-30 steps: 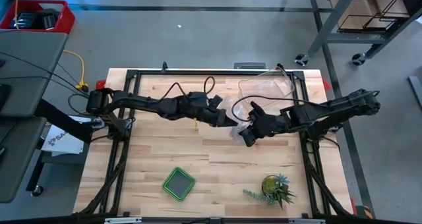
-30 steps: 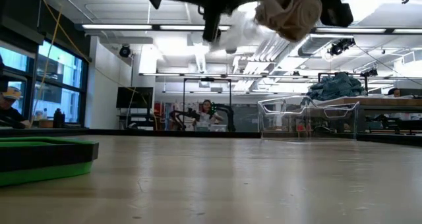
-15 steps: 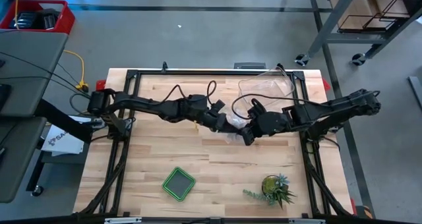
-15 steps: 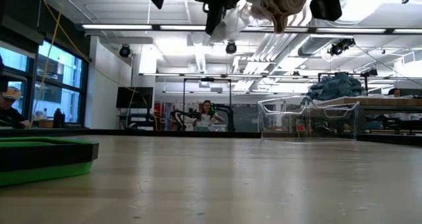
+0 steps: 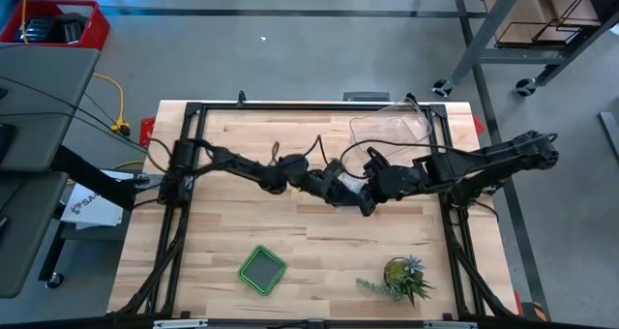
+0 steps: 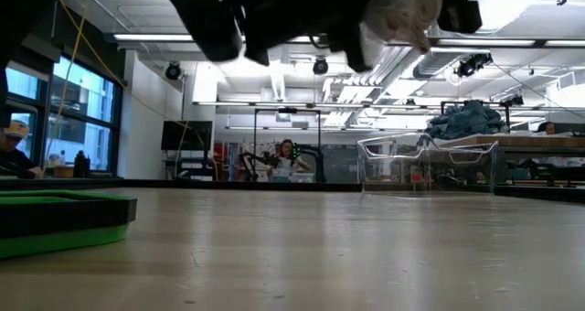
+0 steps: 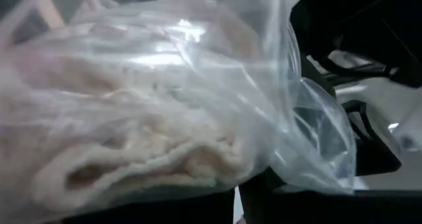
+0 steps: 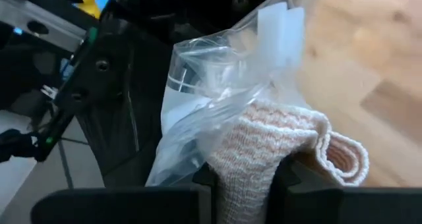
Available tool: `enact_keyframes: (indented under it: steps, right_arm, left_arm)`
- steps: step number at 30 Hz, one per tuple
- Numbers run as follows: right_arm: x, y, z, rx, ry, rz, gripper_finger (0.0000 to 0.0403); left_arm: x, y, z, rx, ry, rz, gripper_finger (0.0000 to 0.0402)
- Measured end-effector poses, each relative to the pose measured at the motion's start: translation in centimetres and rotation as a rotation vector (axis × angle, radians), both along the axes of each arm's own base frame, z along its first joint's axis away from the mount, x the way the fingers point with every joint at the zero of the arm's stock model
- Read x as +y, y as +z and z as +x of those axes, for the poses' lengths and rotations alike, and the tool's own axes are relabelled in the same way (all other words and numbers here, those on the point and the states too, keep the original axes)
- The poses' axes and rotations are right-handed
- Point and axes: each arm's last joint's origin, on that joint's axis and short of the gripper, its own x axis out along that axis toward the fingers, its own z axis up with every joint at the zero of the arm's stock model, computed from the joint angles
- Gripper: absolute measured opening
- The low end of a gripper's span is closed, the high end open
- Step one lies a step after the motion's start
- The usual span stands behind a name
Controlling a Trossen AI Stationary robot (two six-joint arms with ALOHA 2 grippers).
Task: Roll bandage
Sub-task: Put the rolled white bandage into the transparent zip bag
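The bandage (image 8: 264, 145), a loosely rolled beige elastic wrap, sticks partly out of a crinkly clear plastic bag (image 8: 204, 99). Both are held in the air above the table's middle, between my two grippers. My right gripper (image 8: 241, 184) is shut on the bandage and shows in the high view (image 5: 365, 201). My left gripper (image 5: 343, 192) meets it from the left, shut on the bag (image 7: 198, 72), with the bandage (image 7: 132, 151) showing through the plastic. In the low view the bandage (image 6: 407, 5) hangs high above the tabletop. My left gripper holds the clear bag by its lower edge (image 7: 264, 174), which runs down between the two fingers; the bag itself hides the place of contact. The bag is lifted clear of the table. My right gripper pinches the bare end of the bandage (image 8: 244, 165) between its two fingers (image 8: 198, 184), coming slanted downward from the table's right. The bandage is clear of the table, its folded edge (image 8: 343, 158) bulging out to one side.
A clear rectangular plastic tub (image 5: 392, 131) stands at the far right of the table and shows in the low view (image 6: 425, 165). A green tray (image 5: 262, 269) lies near the front. A small potted plant (image 5: 401, 276) stands at the front right. People show in the room behind.
My left gripper has gone toward the table's front and slightly right, up against my right gripper, and has stayed at about the same height. The bag, which hung spread between the two grippers, is now bunched between them. The bandage has risen a little.
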Motion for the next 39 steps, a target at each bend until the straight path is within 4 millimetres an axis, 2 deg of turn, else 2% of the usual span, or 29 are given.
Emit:
enact_keyframes:
  steps: [3,7,11,15,18,22,29,36,39]
  right_arm:
    - [0.1,-0.2,-0.1,0.027,0.004,0.064,0.0045]
    - [0.4,1.1,0.1,-0.097,0.081,0.096,0.0045]
    - [0.2,1.0,0.2,-0.071,0.096,0.145,0.0045]
    - [0.1,1.4,0.4,-0.103,0.195,0.182,0.0045]
    - [-0.1,1.5,0.3,-0.093,0.260,0.193,0.0045]
    - [-0.3,0.6,-0.1,0.012,0.196,0.186,0.0045]
    - [-0.9,0.1,-0.6,0.084,0.151,0.180,0.0045]
    - [-0.9,-0.6,-0.7,0.147,0.073,0.163,0.0045]
    - [-0.9,-0.7,-0.9,0.150,0.051,0.129,0.0069]
  left_arm:
    - [-1.3,-1.8,0.4,-0.079,0.004,-0.061,0.0000]
    - [-3.1,-2.8,-0.1,-0.277,0.071,-0.207,0.0001]
    - [-3.6,-2.2,-0.1,-0.301,0.081,-0.211,0.0001]
    - [-3.8,-0.6,0.6,-0.340,-0.020,-0.195,0.0001]
    - [-3.7,-0.2,1.4,-0.276,-0.086,-0.150,0.0001]
    - [-3.5,-0.5,2.0,-0.231,-0.075,-0.146,0.0000]
    - [-3.3,-0.9,2.7,-0.126,-0.041,-0.124,0.0000]
    - [-2.3,-1.0,3.4,-0.087,-0.014,-0.070,0.0000]
    - [-2.0,-1.0,3.5,-0.082,-0.008,-0.070,0.0000]
